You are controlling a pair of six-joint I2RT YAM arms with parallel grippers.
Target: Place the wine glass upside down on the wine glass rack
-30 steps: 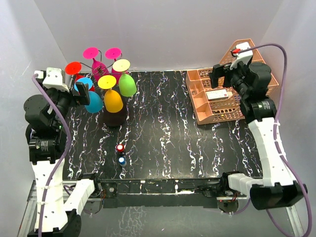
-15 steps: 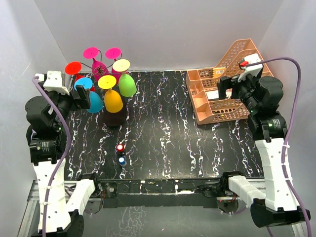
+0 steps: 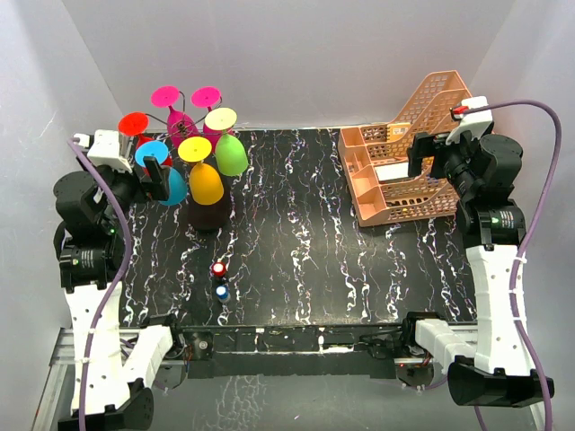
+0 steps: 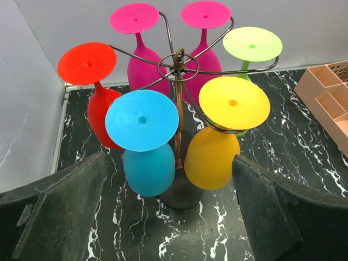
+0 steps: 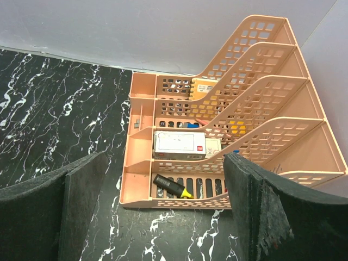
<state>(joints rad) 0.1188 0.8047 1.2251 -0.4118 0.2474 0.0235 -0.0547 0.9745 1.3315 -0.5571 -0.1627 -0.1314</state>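
- Counting six glasses on the wine glass rack (image 4: 178, 61) at the upper left of the top view, we find every one hung foot up and mouth down. The blue wine glass (image 4: 142, 120) hangs nearest the left fingers.
- We judge the task all but done. No glass stands loose on the surface (image 3: 314, 224), and neither arm carries one. What seems left is only to draw the left arm clear without knocking the wire arms.
- The blue wine glass has its long axis close to vertical. Its flat foot is uppermost at the level of the wire arms, and its bowl opens down toward the surface, just beside the rack's dark base (image 4: 182, 198).
- The left fingers (image 4: 65, 212) are spread wide and empty, in the lower corners of the left wrist view. They face the rack and touch nothing.
- The right fingers (image 5: 54, 212) are also spread wide and hold nothing. They hang over the peach basket (image 5: 142, 163) at the upper right of the top view, well apart from the rack.
- A red cap (image 3: 218, 268) and a blue cap (image 3: 221, 292) lie at the front left of the surface.
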